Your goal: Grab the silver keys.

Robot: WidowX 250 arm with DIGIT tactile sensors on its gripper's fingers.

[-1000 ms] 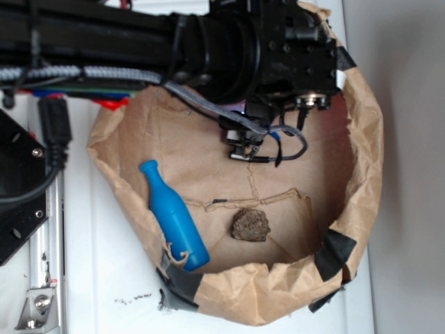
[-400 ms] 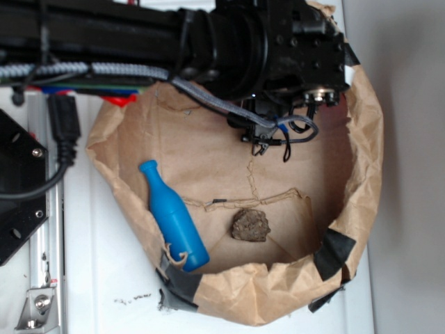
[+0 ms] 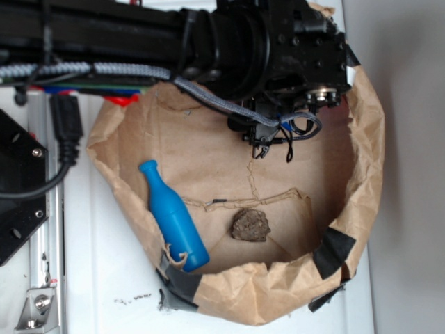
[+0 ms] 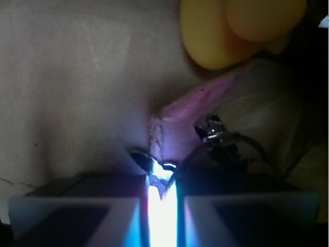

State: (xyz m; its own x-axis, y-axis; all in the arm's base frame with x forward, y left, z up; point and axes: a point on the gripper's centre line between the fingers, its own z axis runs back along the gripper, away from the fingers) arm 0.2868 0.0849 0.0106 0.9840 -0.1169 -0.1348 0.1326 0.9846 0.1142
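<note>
The tool [image 4: 162, 203] stands with its two fingers [image 4: 77, 211] drawn close, a narrow bright slit between them, pinching a metal piece of the silver keys [image 4: 159, 170] at the tips. More of the bunch, rings and a glinting key, trails to the right of the tips in the wrist view. In the exterior view the silver keys [image 3: 268, 142] are hidden under the black arm [image 3: 264, 49], down at the floor of the brown paper bag [image 3: 361, 174]. A yellow duck [image 4: 231, 31] sits above the keys in the wrist view, apart from them. On the bag floor lie a blue bottle [image 3: 172, 217] at left and a brown rock [image 3: 250, 225] near centre, both well apart from the tool. The bag rests on a white table [image 3: 111, 278].
</note>
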